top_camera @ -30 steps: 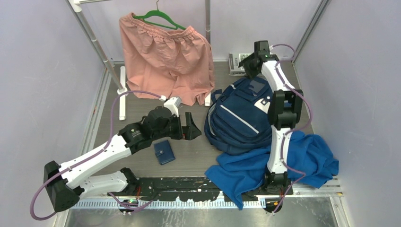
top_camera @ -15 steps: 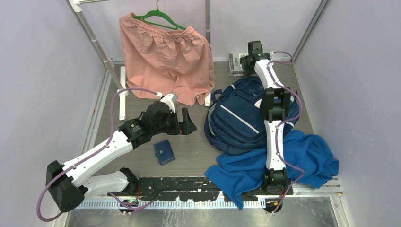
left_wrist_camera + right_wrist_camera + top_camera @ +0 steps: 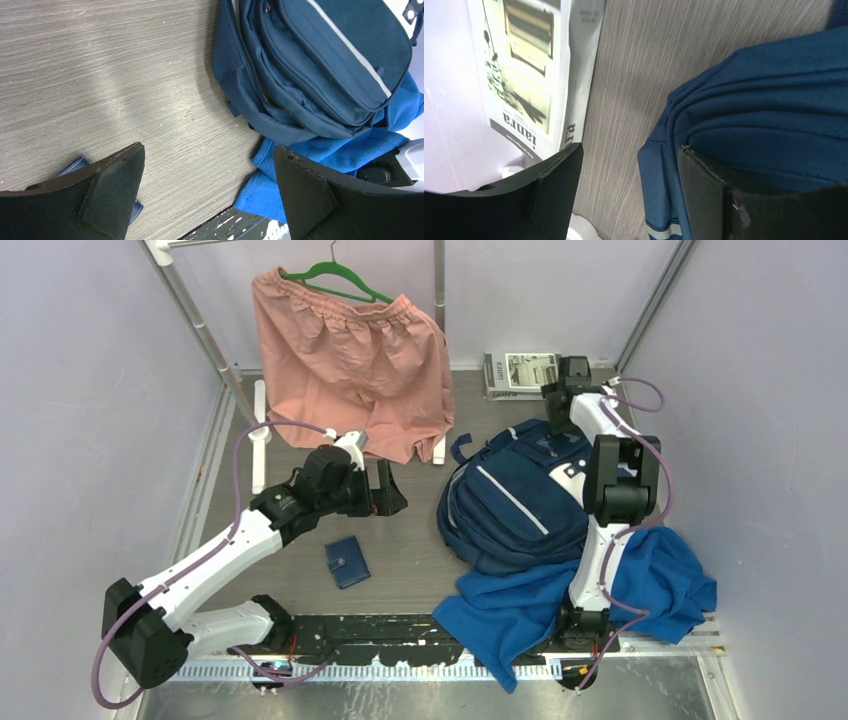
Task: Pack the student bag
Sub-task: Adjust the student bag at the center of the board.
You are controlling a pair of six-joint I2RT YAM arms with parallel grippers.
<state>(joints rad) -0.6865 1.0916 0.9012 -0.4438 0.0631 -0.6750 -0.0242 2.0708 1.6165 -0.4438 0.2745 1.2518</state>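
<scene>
Sagging in soft folds lies the woven student bag (image 3: 512, 508).

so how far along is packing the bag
Barely begun. Nothing looks packed: the wallet, blue cloth and magazine all lie outside the student bag. In hand: right claw open at the bag's far edge, gripping nothing; left claw open over the table. Left: opening the bag and loading things.

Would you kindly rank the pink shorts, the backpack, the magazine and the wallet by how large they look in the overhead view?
1. Pink shorts, though they hang raised, nearer the camera, so their lead over the backpack is unsure.
2. Backpack
3. Magazine
4. Wallet
</scene>
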